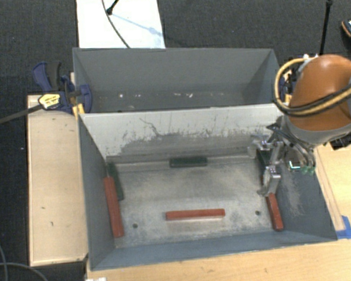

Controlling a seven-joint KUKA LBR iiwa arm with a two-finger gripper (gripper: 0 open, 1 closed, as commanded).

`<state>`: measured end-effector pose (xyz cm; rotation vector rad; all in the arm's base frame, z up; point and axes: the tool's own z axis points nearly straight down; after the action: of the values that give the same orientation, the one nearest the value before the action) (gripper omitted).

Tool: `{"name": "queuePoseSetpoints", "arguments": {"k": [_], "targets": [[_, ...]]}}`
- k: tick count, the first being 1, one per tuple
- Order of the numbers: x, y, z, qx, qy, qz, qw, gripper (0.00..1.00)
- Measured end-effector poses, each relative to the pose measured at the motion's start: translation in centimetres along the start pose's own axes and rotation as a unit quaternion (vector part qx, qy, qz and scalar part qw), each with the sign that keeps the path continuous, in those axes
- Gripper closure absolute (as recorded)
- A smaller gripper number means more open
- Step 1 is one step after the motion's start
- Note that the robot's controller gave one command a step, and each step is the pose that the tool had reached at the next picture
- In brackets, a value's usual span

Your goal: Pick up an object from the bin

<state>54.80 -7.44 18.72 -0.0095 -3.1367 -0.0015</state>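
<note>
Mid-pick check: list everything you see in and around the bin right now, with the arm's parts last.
Left red bar: 1, red, lying along the left wall.
Middle red bar: 1, red, lying flat on the floor near the front.
Right red bar: 1, red, by the right wall, its far end just below the gripper.
Back green bar: 1, dark green, at the foot of the back wall.
Left green bar: 1, dark green, back left corner, beside the left red bar.
Bin: 1, grey metal.
Gripper: 1, metal, low at the bin's right side.
Orange cover: 1, orange, on the wrist above the gripper.
</note>
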Motion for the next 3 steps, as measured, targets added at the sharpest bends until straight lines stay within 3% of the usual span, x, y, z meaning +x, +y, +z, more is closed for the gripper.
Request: {"name": "queuePoseSetpoints", "arguments": {"k": [1,2,3], "targets": [[2.1,14.0,12.0,-0.001,-0.0001,-0.059,0.9982,0.0],[4.9,11.1,8.6,0.001,-0.002,-0.044,0.999,0.0],[6.5,13.1,7.2,0.001,-0.0007,-0.077,0.9971,0.0]]}}
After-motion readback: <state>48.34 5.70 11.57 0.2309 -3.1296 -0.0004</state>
